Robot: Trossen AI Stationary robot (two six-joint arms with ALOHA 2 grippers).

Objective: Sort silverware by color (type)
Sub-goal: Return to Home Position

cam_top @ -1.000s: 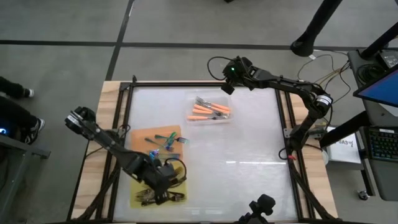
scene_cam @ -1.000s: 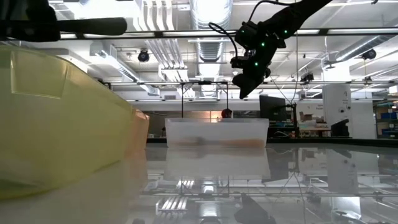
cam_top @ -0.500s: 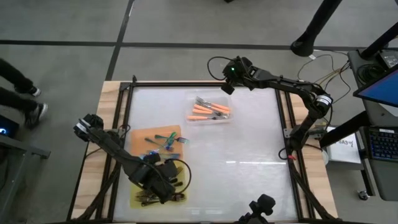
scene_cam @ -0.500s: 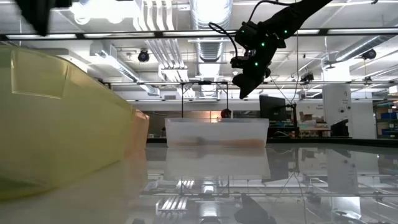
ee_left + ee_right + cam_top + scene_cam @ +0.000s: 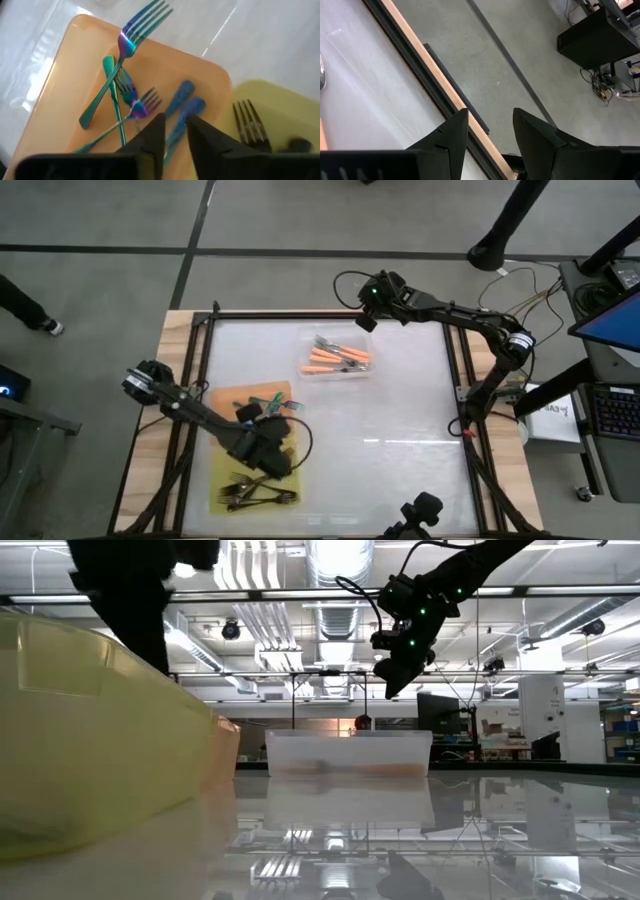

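Teal and blue utensils in orange bin (image 5: 80,70), left end effector (image 5: 174,125) fingers slightly apart, right end effector (image 5: 490,122) apart, both empty

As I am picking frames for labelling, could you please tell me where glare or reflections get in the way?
Low view: the table mirrors the ceiling lights and the clear tray, and the yellow bin near the lens hides the left side. Left wrist view: bright streaks on the table beyond the orange bin; the forks show plainly. High view: one faint streak.
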